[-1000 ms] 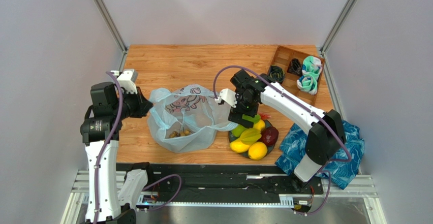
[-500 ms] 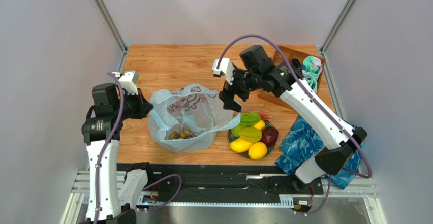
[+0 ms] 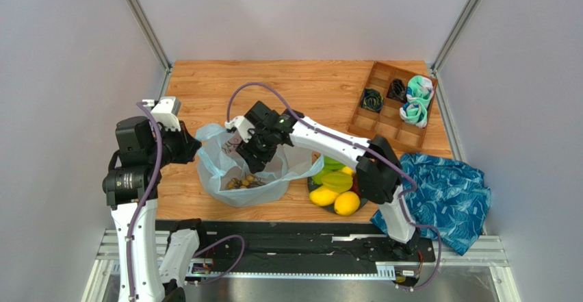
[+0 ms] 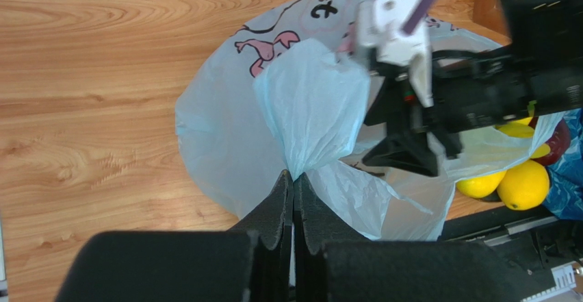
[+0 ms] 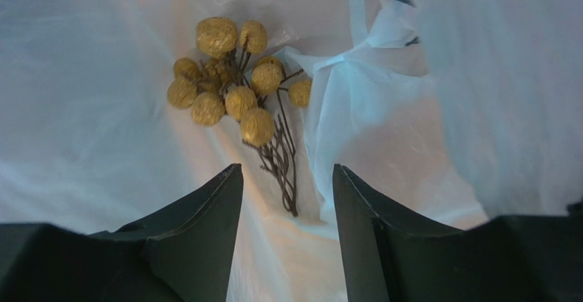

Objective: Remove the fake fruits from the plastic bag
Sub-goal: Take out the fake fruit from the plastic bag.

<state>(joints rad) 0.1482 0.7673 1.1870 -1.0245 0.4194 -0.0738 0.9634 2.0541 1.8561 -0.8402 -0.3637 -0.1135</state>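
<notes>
Right claw (image 5: 287, 172) has swung into the plastic bag (image 3: 209, 172), open, grape bunch (image 5: 229, 90) just ahead.

**Plastic bag (image 3: 220, 170) centre, fruit pile (image 3: 337, 192) right**

A grape bunch (image 5: 236, 100) lies in the plastic bag, below my right gripper (image 5: 287, 173). My left gripper (image 4: 293, 182) is at its left rim. The sock tray (image 3: 384, 118) lies behind the fruit pile.

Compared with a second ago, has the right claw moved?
Yes. The right claw has swung left, away from the wooden tray, and now sits over the plastic bag.
</notes>
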